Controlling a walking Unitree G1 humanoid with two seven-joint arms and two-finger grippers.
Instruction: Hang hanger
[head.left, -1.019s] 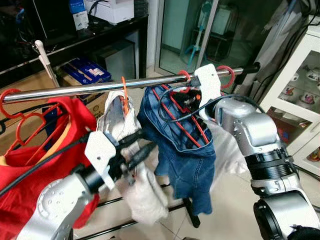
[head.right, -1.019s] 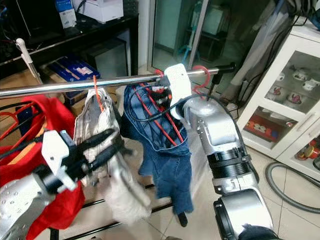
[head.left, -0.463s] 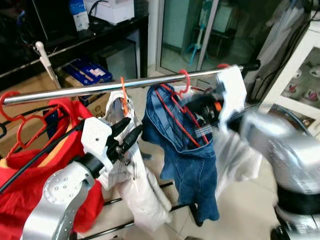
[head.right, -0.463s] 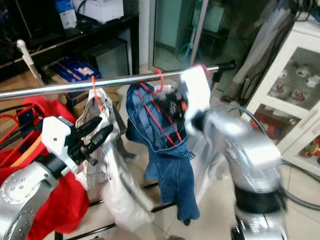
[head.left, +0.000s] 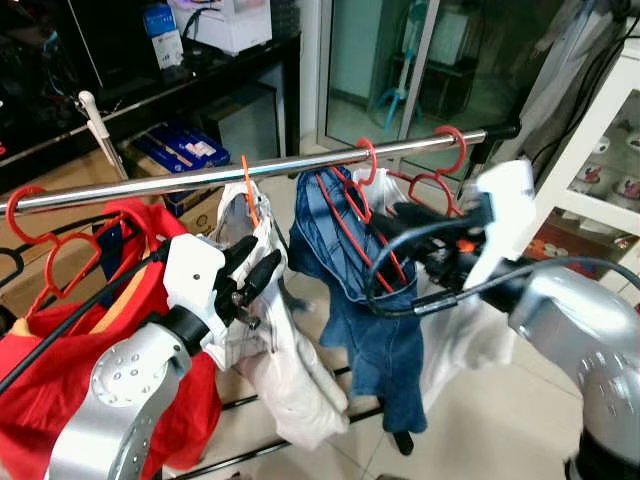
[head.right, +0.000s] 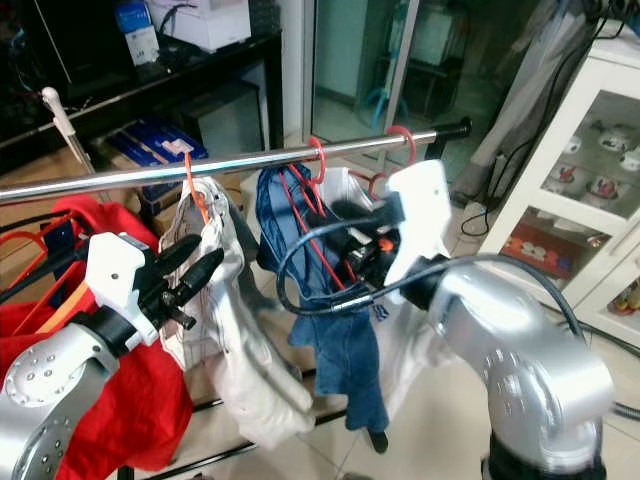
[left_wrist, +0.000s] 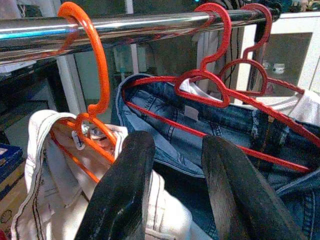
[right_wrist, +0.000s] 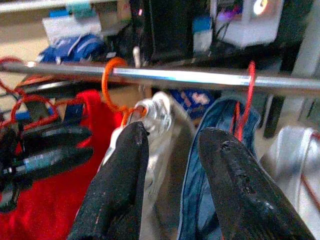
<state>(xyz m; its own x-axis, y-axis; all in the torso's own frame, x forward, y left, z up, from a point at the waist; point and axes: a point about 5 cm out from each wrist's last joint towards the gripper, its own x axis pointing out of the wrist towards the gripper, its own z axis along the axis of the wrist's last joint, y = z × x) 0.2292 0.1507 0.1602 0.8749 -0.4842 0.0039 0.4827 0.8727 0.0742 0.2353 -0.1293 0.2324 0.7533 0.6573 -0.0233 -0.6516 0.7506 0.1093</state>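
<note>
A steel rail (head.left: 200, 177) runs across in front of me. From it hang an orange hanger (head.left: 246, 180) with white trousers (head.left: 290, 370), a red hanger (head.left: 366, 160) with blue jeans (head.left: 385, 340), and near the right end another red hanger (head.left: 452, 150) with a white garment (head.left: 450, 340). My left gripper (head.left: 262, 272) is open just in front of the white trousers, holding nothing. My right gripper (head.left: 395, 228) is open in front of the jeans, below the rail, its fingers (right_wrist: 120, 165) pointing left with nothing between them.
Red garments (head.left: 60, 330) on red hangers crowd the rail's left end. A white glass-fronted cabinet (head.left: 610, 150) stands at the right. A black shelf unit (head.left: 150, 90) and a glass door (head.left: 400, 50) lie behind. The rack's lower bar (head.left: 300, 395) crosses near the floor.
My right gripper has come off the rail's right end, moving up and back toward me; the red hanger with the white garment stays on the rail. My left gripper shifted slightly.
</note>
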